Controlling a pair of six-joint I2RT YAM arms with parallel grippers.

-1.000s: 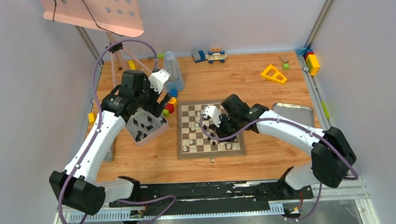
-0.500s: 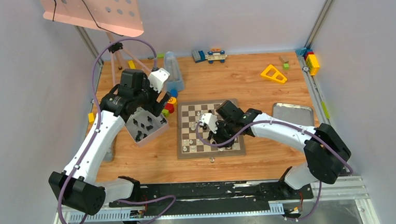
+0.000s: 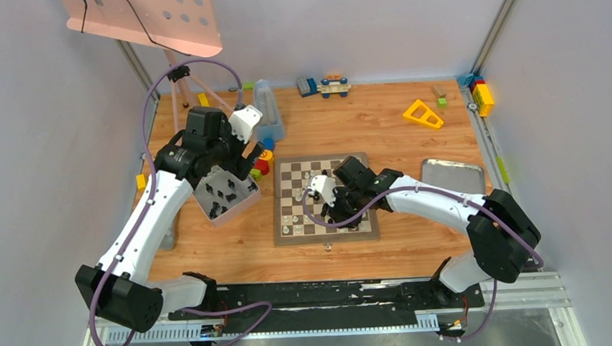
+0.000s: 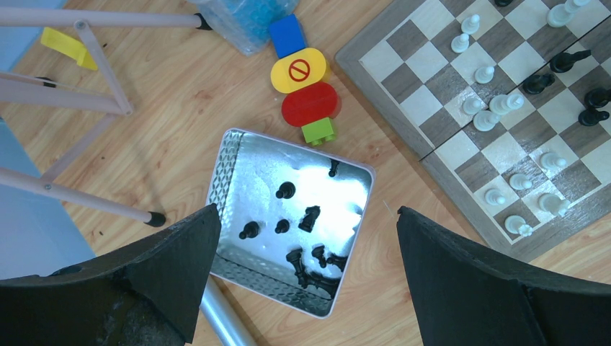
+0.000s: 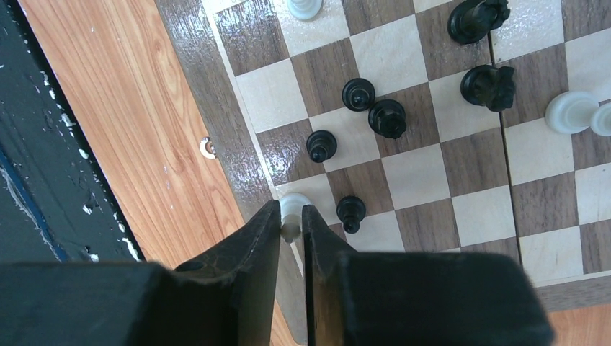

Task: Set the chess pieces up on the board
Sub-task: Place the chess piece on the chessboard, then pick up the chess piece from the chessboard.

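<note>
At the near edge of the board (image 5: 234, 173), the right gripper (image 5: 291, 216) is pinching a white piece (image 5: 293, 207) between fingers drawn almost together, holding it low over an edge square beside the brown border. A black pawn (image 5: 351, 210) is standing just beside the fingers on the neighbouring square, and other black pieces (image 5: 387, 117) are crowding the squares beyond. That is where I judge the trouble is waiting: as the fingers are spreading to let go, the outer one is likely to knock that pawn over, and a piece released while tilted is liable to topple off the border onto the table. Farther back, the left gripper (image 4: 306, 216) is hovering with its jaws spread wide and carrying nothing, above a tin (image 4: 220, 173) where loose black men (image 4: 317, 259) are lying, some toppled and bunched together, so a clean grasp on one is looking awkward; stacked toy blocks (image 4: 306, 101) are sitting just past it
</note>
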